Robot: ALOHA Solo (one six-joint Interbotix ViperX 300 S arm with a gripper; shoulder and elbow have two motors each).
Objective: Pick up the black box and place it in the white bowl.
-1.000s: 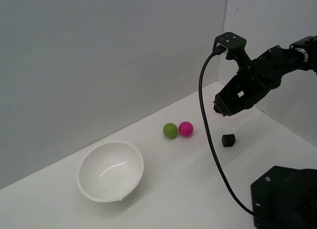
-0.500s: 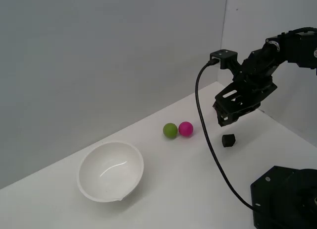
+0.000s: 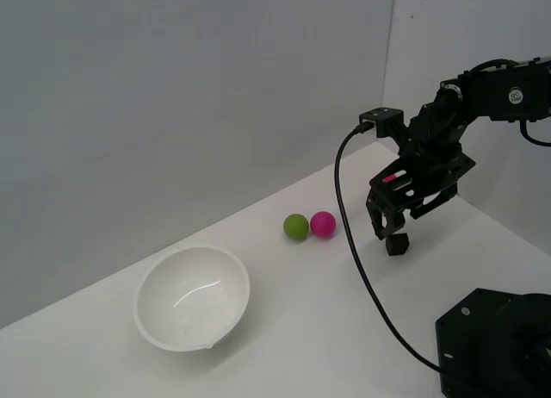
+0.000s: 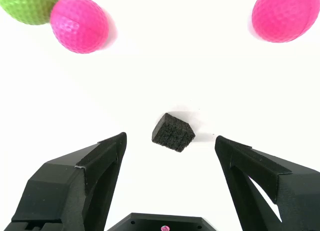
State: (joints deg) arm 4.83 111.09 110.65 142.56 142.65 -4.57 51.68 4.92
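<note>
The black box (image 3: 397,244) is a tiny matte cube on the white table, toward the exterior view's right. My gripper (image 3: 389,231) hangs open just above it, fingers pointing down on either side. In the wrist view the box (image 4: 173,133) lies between the two open fingers of the gripper (image 4: 170,139), not touched by either. The white bowl (image 3: 185,282) stands empty and tilted toward the camera, far toward the exterior view's left, well away from the gripper.
A green ball (image 3: 296,226) and a pink ball (image 3: 323,223) touch each other just beyond the box. The wrist view shows them (image 4: 30,5) (image 4: 79,24) plus a second pink ball (image 4: 285,15). The black robot base (image 3: 495,342) sits at the front. A cable (image 3: 344,208) hangs from the wrist.
The arm has come down and swung the gripper from a raised, tilted pose to pointing down over the black box. The box, balls and bowl have not moved.
</note>
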